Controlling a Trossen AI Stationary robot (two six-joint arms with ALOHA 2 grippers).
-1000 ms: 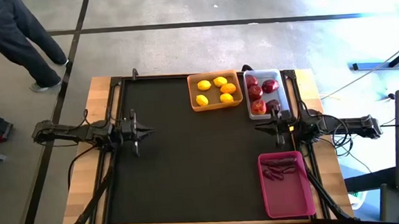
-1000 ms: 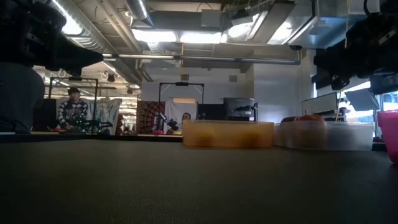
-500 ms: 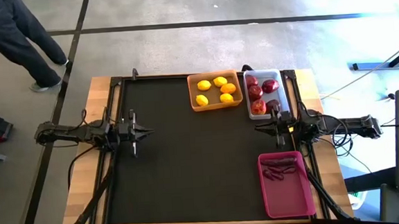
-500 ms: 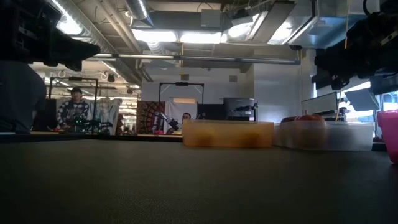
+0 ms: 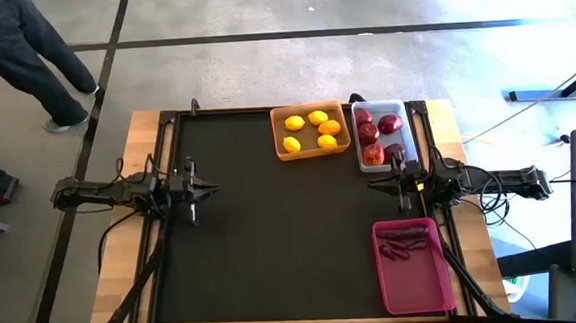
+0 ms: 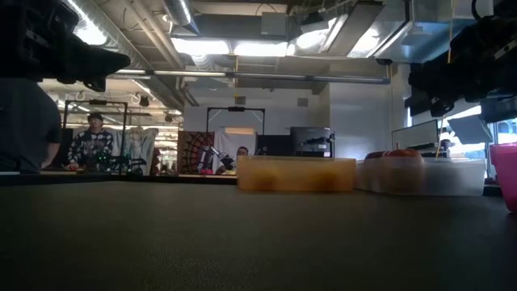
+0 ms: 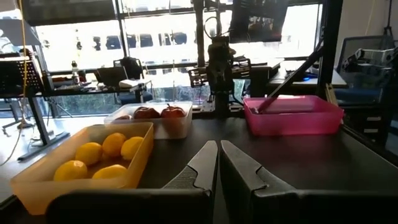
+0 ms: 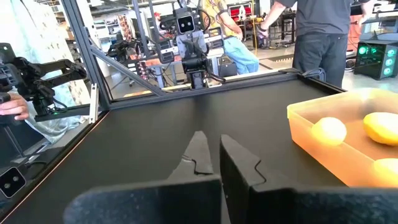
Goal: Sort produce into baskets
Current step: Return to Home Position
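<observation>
The orange basket [image 5: 310, 130] at the table's far side holds yellow lemons and an orange-tinted citrus. The white basket [image 5: 381, 134] beside it holds red apples. The magenta basket [image 5: 413, 266] at the near right holds dark purple pieces. My left gripper [image 5: 213, 190] is shut and empty above the table's left part; it also shows in the left wrist view [image 7: 218, 149]. My right gripper [image 5: 372, 186] is shut and empty, between the white and magenta baskets; it also shows in the right wrist view [image 8: 213, 142].
The black mat [image 5: 273, 243] lies bare between the two arms. A person's legs [image 5: 21, 58] show on the floor beyond the table's far left corner. People stand in the room behind the table in the right wrist view [image 8: 320, 31].
My left gripper has drawn back a little toward the table's left edge. The right arm and the baskets have kept still.
</observation>
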